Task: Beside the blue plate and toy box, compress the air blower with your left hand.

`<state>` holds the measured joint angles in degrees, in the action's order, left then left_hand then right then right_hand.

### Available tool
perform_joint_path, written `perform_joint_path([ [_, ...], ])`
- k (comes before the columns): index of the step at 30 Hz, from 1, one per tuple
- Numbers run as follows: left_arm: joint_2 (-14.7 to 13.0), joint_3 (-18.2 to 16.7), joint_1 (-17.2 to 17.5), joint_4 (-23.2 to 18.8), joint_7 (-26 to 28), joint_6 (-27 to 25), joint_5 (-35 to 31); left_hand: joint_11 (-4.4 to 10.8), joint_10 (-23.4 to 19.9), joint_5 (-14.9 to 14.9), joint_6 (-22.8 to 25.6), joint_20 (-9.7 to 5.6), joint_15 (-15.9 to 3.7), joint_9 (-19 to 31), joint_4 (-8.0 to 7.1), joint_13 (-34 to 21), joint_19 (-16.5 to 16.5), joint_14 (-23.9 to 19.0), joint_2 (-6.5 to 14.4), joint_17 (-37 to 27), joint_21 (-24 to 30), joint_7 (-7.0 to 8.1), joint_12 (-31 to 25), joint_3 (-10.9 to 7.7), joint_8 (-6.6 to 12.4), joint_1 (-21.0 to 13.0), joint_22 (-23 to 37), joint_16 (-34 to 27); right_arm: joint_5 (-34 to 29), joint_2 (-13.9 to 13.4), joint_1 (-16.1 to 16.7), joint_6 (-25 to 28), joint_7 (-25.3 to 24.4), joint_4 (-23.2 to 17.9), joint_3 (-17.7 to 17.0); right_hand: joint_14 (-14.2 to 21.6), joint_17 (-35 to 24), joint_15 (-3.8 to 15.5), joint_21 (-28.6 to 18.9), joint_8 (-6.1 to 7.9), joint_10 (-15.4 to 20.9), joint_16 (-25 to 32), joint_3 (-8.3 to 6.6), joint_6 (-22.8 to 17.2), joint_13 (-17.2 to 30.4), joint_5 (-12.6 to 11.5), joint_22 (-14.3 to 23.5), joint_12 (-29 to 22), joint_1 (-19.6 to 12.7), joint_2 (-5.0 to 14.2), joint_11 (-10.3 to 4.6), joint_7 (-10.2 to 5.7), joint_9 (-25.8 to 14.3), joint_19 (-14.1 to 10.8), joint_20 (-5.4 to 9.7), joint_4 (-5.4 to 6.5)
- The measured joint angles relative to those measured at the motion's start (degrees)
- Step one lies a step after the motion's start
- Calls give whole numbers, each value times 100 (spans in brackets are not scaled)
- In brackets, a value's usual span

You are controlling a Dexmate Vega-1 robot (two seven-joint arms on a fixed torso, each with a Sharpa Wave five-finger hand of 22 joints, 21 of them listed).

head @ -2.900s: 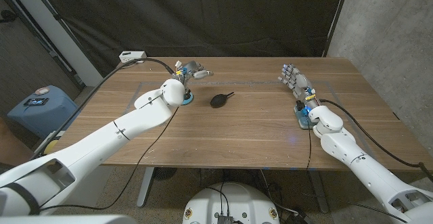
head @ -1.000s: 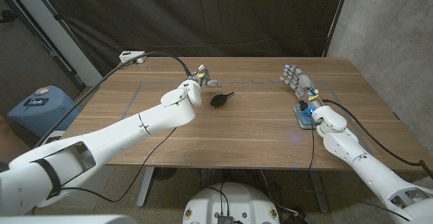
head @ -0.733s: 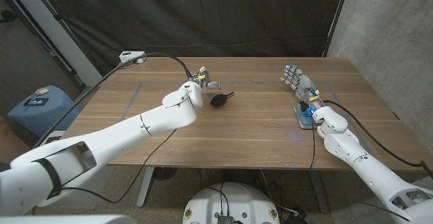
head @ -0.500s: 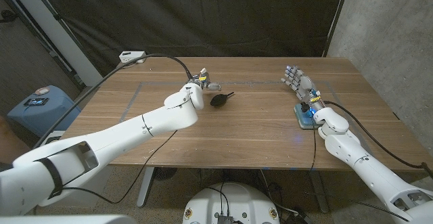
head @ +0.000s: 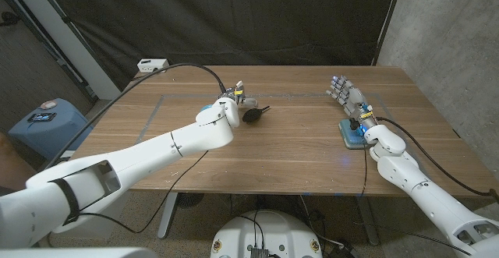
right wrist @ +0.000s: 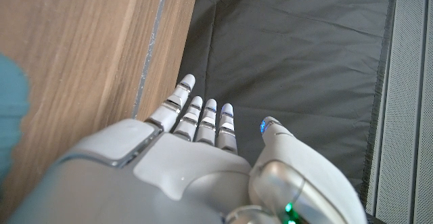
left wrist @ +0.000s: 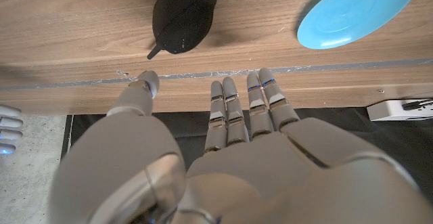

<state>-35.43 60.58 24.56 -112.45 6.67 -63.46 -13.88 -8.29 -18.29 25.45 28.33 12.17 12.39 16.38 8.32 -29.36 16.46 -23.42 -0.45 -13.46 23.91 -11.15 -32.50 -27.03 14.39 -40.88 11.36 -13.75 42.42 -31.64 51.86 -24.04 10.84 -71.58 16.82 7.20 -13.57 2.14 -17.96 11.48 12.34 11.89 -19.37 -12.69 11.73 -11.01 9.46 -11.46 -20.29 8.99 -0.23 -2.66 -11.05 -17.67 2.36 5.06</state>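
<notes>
Two hands up, both empty: left hand (left wrist: 237,116) spread just short of the black air blower (left wrist: 181,15) at frame centre. Right hand (head: 347,97) splayed, idle. Clip that nozzle and the blower probably rolls away across the table (head: 296,145)!

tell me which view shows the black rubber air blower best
The left wrist view: the black rubber air blower lies unobstructed, bulb and nozzle clear, beyond the left hand. The head view shows it small, beside that hand. The right wrist view gives wood and curtain.
</notes>
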Motion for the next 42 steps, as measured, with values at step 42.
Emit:
perform_joint_path([
  [42, 208, 460, -456, 455, -340, -8, 128, -62, 122, 44, -21, 21, 30, 25, -27, -44, -20, 31, -1, -53, -61, -22, -49, 161, -48, 1, -1, 22, 105, 74, -41, -98, 121, 252, -70, 0, -2, 0, 83, 0, 0, 27, -24, -31, 1, 0, 0, 0, 0, 0, 0, 31, 0, -75, -13, -24],
])
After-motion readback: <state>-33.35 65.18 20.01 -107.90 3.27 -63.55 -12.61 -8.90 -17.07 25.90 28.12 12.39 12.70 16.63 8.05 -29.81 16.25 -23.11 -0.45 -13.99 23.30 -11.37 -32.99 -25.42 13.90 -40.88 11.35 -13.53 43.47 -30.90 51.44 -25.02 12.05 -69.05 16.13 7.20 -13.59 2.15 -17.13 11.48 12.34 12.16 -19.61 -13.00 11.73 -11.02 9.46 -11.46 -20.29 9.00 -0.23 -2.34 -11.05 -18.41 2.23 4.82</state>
